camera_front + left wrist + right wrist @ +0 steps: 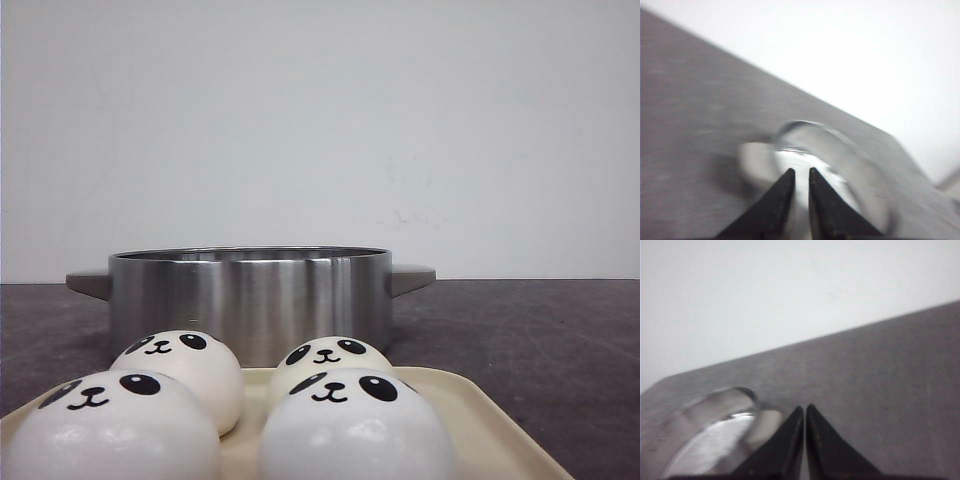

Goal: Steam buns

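Four glossy white panda-face buns sit on a cream tray (485,425) at the front of the front view: back left (185,372), back right (330,360), front left (110,432), front right (355,428). Behind them stands a steel pot (250,300) with two side handles and no lid. Neither gripper shows in the front view. My left gripper (801,170) is empty, its jaws almost together with a thin gap, pointing at the blurred pot (840,165). My right gripper (805,407) is shut and empty, beside the pot (705,435).
The dark grey table (540,340) stretches to a white wall behind. The pot's handles stick out to the left (90,283) and right (412,278). The tray's front is cut off by the edge of the front view.
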`<state>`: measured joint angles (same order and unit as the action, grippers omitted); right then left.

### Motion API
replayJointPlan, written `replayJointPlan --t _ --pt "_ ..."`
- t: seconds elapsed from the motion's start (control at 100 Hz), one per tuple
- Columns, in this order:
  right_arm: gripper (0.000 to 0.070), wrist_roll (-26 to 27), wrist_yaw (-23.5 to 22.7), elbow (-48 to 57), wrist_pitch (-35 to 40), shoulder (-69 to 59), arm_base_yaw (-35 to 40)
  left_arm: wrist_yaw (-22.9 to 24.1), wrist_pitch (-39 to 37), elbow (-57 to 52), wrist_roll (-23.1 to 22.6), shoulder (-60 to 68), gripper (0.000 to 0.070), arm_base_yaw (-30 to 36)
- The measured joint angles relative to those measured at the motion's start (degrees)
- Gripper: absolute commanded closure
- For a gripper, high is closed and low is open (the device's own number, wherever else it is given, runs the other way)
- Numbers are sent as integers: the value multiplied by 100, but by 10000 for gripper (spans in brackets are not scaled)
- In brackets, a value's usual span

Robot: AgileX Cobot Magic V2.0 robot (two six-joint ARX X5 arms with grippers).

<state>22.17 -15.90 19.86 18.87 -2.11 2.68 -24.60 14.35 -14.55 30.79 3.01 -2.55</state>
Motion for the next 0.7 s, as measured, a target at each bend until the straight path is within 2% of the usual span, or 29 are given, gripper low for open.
replayJointPlan --t 0.16,0.35,0.5,0.55,0.58,0.6,0.62,0.65,0.68,0.7 --pt "696 -549 -103 1458 1008 -695 0 -70 979 -1451 -343 916 691 9" --pt "696 -1093 -42 3042 1827 -1602 0 -61 1106 -3064 -927 2107 690 240" --pt "696 -1351 -39 3869 2286 -2026 0 81 1596 -4218 -1270 2898 681 339" --pt "693 -1390 -63 3943 2297 -2063 0 81 1749 -4461 -1316 3077 598 400" --pt "674 -1410 -77 3947 2299 -2065 0 79 1764 -4535 -1329 3143 492 431" --pt "636 -1419 -90 3947 2321 -2065 0 79 1762 -4555 -1333 3171 408 444" --pt "575 -1427 -107 3947 2343 -2065 0 70 1764 -4564 -1335 3195 311 455" --pt "447 -1429 -151 3947 2382 -2065 0 66 1805 -4564 -1340 3211 176 470" --pt "299 -1434 -236 3947 2409 -2065 0 63 1878 -4562 -1349 3222 80 490" --pt "202 -1432 -302 3947 2422 -2065 0 63 1921 -4564 -1351 3222 43 509"
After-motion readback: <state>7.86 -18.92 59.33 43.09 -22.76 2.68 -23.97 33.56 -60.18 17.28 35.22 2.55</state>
